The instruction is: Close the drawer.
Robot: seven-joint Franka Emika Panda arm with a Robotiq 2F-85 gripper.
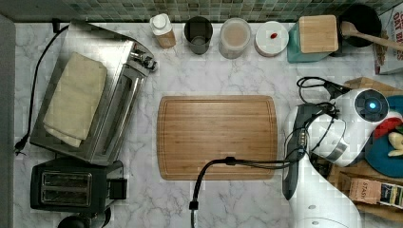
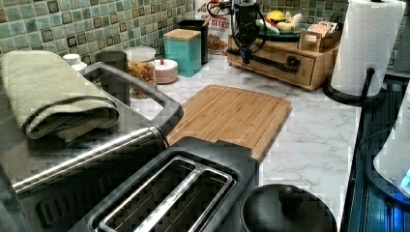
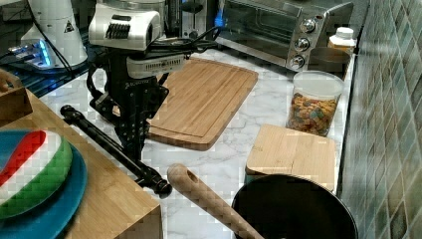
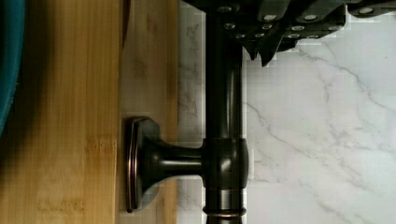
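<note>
The light-wood bamboo drawer (image 3: 99,199) sits in a low wooden box on the white marbled counter (image 3: 239,119), its front nearly flush with the box and its long black bar handle (image 3: 107,144) standing off the front on a flared post. The black hand (image 3: 133,142) of the white robot arm (image 3: 127,30) comes down right at that bar handle — touching it about midway along, on the counter side. From the wrist view the hand's fingers (image 4: 261,35) lie against the handle, yet whether they clamp it or merely press it I cannot tell. Atop the box, behind the handle, rests a blue plate (image 3: 50,209); beyond the handle lies a flat brown cutting board (image 3: 204,99).
</note>
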